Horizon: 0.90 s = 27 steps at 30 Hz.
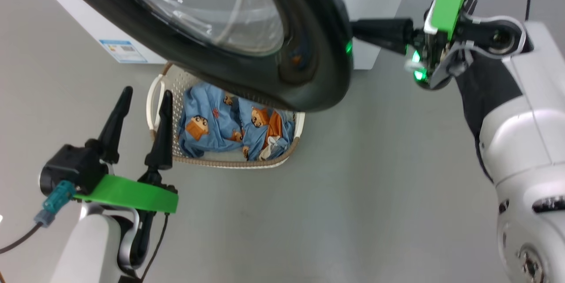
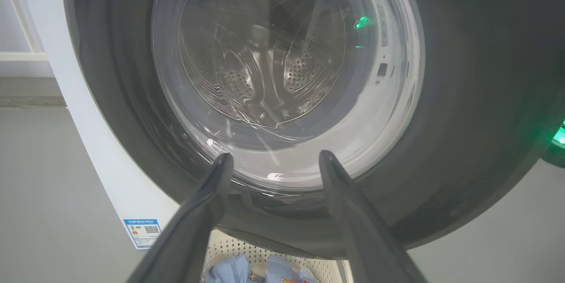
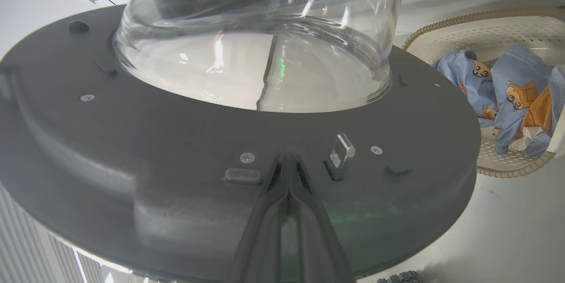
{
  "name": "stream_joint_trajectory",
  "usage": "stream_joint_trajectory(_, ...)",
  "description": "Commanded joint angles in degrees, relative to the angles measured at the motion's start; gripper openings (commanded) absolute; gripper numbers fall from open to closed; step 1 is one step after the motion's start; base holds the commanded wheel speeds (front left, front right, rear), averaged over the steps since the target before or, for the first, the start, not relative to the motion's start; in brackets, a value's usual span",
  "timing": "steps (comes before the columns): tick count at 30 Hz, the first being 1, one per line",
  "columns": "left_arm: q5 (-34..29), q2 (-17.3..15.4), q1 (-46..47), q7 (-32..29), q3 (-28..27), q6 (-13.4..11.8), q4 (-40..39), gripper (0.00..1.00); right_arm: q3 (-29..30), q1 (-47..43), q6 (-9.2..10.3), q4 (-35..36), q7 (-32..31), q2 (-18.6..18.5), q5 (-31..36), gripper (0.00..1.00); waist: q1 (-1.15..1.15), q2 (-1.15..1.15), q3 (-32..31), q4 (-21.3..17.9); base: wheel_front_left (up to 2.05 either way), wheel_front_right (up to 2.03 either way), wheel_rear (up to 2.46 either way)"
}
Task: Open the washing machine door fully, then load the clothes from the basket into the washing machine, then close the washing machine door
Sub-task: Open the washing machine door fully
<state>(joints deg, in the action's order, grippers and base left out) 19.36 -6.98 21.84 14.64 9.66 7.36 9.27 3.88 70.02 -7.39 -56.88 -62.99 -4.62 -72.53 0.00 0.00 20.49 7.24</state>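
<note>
Door: one washing machine door (image 1: 318,66) across the top of the head view, swung off the machine's front, with a wide glossy black rim.
Glass: one clear bulging bowl (image 1: 212,5) at the door's centre.
Door's inner face: matt grey plastic with three screws and one clear latch tongue (image 3: 342,152), low centre of my right wrist view.
My right gripper (image 3: 288,161): fingers pressed together, tips on that grey face just left of the tongue.
Washing machine (image 2: 101,164): one, smooth white, with one blue label (image 1: 122,51); the perforated steel drum (image 2: 265,75) shows through the glass.
Basket (image 1: 220,162): one, centre frame under the door, cream perforated plastic with a brown woven-look rim.
Clothes (image 1: 220,119): a crumpled blue bear-print heap in the basket; I cannot count the pieces.
My left gripper (image 1: 147,93): lower left, fingers spread, empty.
Floor (image 1: 353,186): plain grey.
</note>
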Motion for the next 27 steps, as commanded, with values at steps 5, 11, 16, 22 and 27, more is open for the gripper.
stream_joint_trajectory(5,-0.38,-2.14,-1.3,0.36,-1.37,0.13,-1.11,1.0,-6.08,-6.67,-0.1,7.92,-1.3,1.72,-6.63,0.0,0.0,0.0,-2.66,-0.46,0.0,0.0,0.0)
stream_joint_trajectory(11,-0.56,-2.36,-1.93,0.36,-1.38,0.13,-1.05,1.0,-13.38,-12.8,-0.1,13.22,1.77,1.73,-12.67,0.0,0.0,0.0,-3.94,-0.46,0.0,0.0,0.0)
stream_joint_trajectory(16,-0.95,-2.41,-2.51,0.36,-1.36,0.13,-0.39,1.0,-18.65,-16.44,-0.1,15.9,4.76,1.73,-16.49,0.0,0.0,0.0,-5.29,0.03,0.0,0.0,0.0)
stream_joint_trajectory(22,-1.2,-2.52,-3.35,0.36,-0.9,0.13,0.72,1.0,-24.23,-19.95,-0.1,18.44,8.73,1.74,-21.01,0.0,0.0,0.0,-7.33,0.96,0.0,0.0,0.0)
stream_joint_trajectory(27,-1.38,-2.72,-3.94,0.36,-0.56,0.13,1.46,1.0,-30.02,-22.47,-0.1,20.15,12.32,1.74,-25.16,0.0,0.0,0.0,-8.62,1.75,0.0,0.0,0.0)
